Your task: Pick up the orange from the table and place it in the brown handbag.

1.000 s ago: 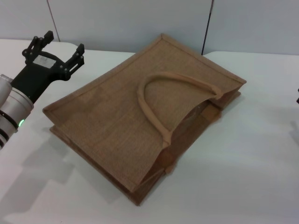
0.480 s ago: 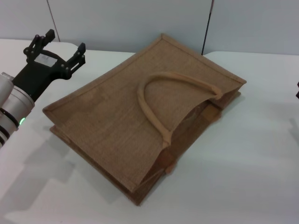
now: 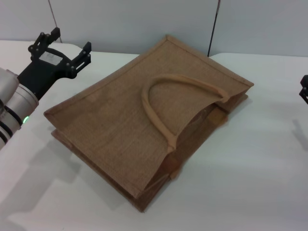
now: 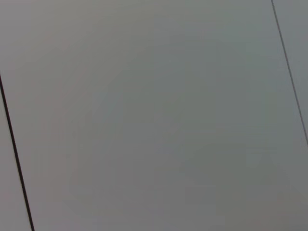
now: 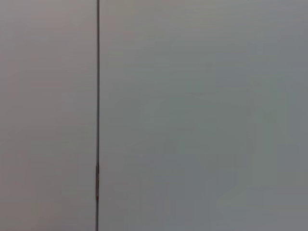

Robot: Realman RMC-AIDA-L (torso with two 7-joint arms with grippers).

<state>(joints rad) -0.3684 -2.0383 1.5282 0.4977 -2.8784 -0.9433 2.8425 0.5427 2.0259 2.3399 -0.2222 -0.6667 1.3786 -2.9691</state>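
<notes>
On smooth white table (image 3: 250, 183), flat woven brown handbag (image 3: 144, 120)

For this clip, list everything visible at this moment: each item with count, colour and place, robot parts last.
brown handbag: one, tan-brown woven, lying flat mid-table, one loop handle on top.
table: one, white, under the bag.
wall panels: pale grey with dark seams, behind the table; both wrist views show only these.
orange: none visible in any view.
left gripper: one, black, jaws open, above the table's far left, beside the bag's corner.
right gripper: one, black, only a sliver at the right edge.
</notes>
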